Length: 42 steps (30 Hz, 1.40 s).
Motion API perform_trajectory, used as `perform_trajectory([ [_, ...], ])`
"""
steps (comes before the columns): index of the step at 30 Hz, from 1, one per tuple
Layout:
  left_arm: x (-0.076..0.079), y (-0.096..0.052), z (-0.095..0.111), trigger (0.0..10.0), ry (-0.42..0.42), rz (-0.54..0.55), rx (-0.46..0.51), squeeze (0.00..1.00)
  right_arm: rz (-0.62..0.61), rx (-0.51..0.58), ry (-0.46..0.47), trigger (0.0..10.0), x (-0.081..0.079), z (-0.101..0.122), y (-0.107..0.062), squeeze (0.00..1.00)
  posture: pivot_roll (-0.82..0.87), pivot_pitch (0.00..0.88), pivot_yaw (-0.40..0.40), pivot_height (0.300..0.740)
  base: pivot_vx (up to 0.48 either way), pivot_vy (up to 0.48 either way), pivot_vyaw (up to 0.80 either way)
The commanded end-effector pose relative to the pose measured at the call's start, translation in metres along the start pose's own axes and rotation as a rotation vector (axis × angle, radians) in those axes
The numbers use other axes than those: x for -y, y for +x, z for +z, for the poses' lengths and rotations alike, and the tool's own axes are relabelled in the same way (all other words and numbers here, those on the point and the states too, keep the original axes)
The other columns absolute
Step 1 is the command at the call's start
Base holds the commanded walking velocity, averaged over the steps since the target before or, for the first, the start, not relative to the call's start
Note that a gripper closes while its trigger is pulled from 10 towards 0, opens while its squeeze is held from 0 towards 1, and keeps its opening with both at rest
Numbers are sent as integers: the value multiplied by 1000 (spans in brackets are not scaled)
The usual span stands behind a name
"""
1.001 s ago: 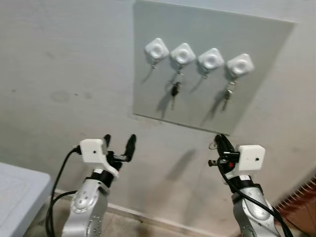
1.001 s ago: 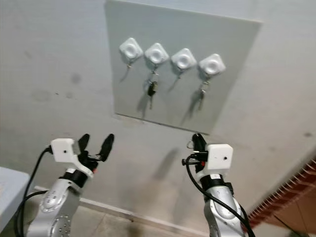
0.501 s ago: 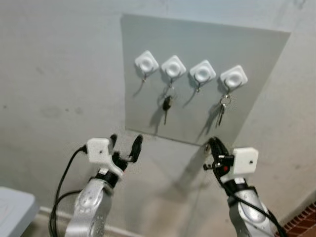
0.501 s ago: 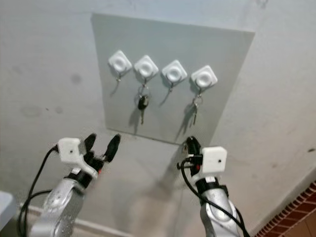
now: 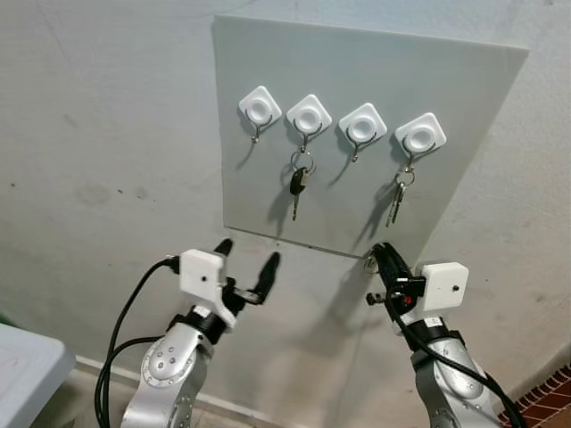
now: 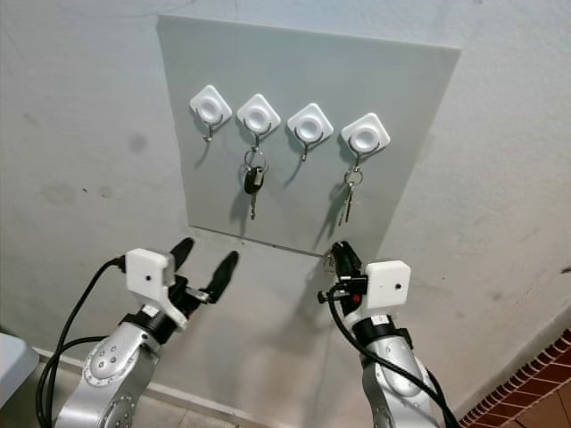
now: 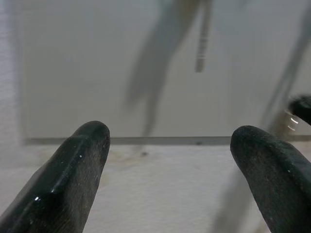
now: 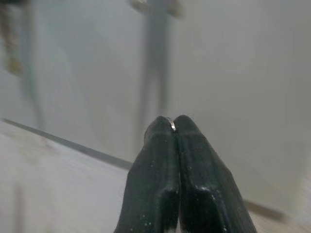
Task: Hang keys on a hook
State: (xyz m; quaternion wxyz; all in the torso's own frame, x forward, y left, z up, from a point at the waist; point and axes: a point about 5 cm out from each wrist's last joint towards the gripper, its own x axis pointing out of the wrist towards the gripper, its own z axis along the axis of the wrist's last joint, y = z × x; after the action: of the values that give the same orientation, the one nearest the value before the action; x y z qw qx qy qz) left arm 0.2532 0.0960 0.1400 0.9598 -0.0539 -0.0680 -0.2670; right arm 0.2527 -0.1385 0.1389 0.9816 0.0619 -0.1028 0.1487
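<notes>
Now right tool (image 5: 378, 259) pinching key ring (image 5: 368, 262)

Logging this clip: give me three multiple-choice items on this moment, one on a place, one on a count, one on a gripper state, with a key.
1. Where is the right gripper?
A. Just below the board's lower edge, under the rightmost hook
B. Level with the hooks
C. Touching the black-headed key

2. How many white hooks are on the grey board?
A. Three
B. Four
C. Five

3. How do the left gripper's fingers stand?
A. Pressed together
B. Clamped on a key
C. Spread apart, holding nothing

Key: 1 A, its tip sits by the board's bottom edge beneath the rightmost hook. 2 B, four in a row; the second carries the black-headed key, the fourth a silver key bunch. 3 C, the left wrist view shows a wide gap between its fingertips.
</notes>
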Motion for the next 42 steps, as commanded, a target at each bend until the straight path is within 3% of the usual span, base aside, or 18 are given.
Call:
perform_trajectory([
  [1,4,1,5,10000,42,-51,9,0,66,72,13,10000,-9,16,7,0,38,0,-46,740,0,0,0],
  [3,7,5,13,10000,37,-92,32,0,102,138,31,10000,-13,31,13,0,33,0,-44,740,0,0,0],
  [11,10,14,35,10000,66,-167,90,0,155,223,32,10000,-19,55,26,0,29,1,-42,740,0,0,0],
  [23,11,19,52,10000,71,-204,134,0,165,294,72,10000,-19,76,29,0,27,11,-39,740,0,0,0],
  [42,18,23,64,10000,68,-263,161,0,251,297,92,10000,-27,79,20,0,19,16,-28,740,0,0,0],
])
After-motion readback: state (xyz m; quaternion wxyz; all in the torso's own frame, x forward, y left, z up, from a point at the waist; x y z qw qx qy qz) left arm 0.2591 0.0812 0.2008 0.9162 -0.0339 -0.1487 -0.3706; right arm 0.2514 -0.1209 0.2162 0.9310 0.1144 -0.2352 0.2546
